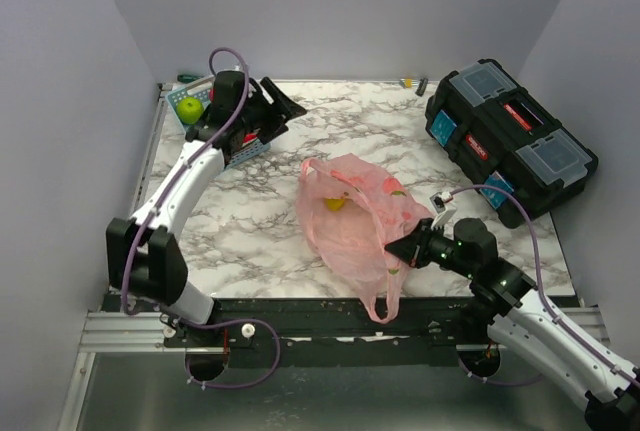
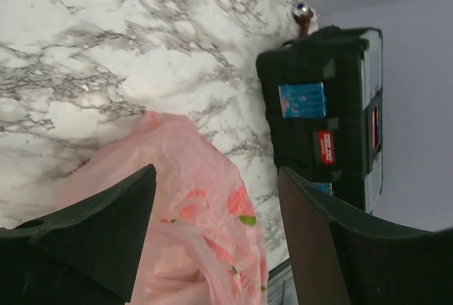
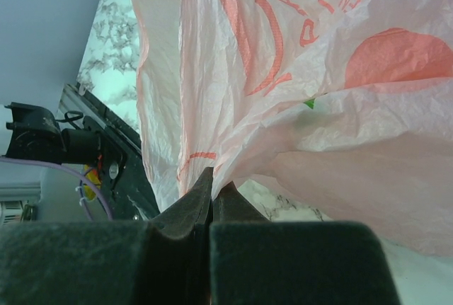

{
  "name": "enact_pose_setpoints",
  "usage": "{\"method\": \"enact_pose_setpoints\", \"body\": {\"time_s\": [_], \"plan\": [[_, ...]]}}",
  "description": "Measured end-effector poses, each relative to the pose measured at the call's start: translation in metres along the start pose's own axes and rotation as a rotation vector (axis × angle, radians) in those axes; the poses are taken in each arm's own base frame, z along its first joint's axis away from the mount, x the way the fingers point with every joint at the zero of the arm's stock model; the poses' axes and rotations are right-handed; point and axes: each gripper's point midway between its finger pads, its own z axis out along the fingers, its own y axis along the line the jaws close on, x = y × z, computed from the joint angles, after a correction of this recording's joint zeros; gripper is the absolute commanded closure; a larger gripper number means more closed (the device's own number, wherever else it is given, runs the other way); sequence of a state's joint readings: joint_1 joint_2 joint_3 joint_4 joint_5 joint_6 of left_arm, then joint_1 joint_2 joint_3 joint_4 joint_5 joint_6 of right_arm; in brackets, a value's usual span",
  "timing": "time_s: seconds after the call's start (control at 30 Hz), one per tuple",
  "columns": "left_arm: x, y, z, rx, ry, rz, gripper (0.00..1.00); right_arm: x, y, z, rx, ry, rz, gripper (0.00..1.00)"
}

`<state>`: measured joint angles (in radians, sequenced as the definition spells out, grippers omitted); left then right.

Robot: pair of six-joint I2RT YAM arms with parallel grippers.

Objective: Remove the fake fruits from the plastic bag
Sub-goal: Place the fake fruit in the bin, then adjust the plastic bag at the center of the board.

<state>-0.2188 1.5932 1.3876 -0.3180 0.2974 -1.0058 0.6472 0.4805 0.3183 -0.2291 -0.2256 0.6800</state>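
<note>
- Plastic bag (image 1: 350,226) — pink, crinkly, translucent. Lies mid marble surface (image 1: 250,211), toward near edge; one loop handle hangs past that edge.
- Yellow fruit (image 1: 335,203) — inside the bag, seen thru the film at its far-left part. Other contents: can't tell.
- Green apple (image 1: 190,108) — out of the bag, sits in light blue basket (image 1: 252,147) at far-left corner.
- L gripper (image 1: 283,104) — at basket's right side, well apart from bag. Jaws released, spread wide, nothing betw. them; wrist view (image 2: 216,177) looks past fingers (image 2: 106,227) at bag & toolbox.
- R gripper (image 1: 403,248) — at bag's right side. Jaws clenched tight on a fold of the bag film (image 3: 211,177).
- Black toolbox (image 1: 510,136) — far-right corner, along right edge, apart from bag.
</note>
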Motion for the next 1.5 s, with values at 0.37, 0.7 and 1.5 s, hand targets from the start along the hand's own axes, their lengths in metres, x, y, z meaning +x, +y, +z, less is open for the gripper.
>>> {"method": "enact_pose_setpoints", "body": {"time_s": [0.37,0.7,1.5], "plan": [[0.134,-0.077,-0.128,0.315,-0.088,0.530,0.31,-0.010,0.008,-0.007,-0.029,-0.055,-0.008,0.99],[0.268,-0.019,-0.135,0.420,0.080,0.912,0.39,-0.004,0.026,-0.008,-0.135,-0.012,-0.028,0.99],[0.328,0.052,-0.085,0.240,0.198,0.947,0.45,0.001,0.023,-0.011,-0.063,0.051,0.079,0.63]]}}
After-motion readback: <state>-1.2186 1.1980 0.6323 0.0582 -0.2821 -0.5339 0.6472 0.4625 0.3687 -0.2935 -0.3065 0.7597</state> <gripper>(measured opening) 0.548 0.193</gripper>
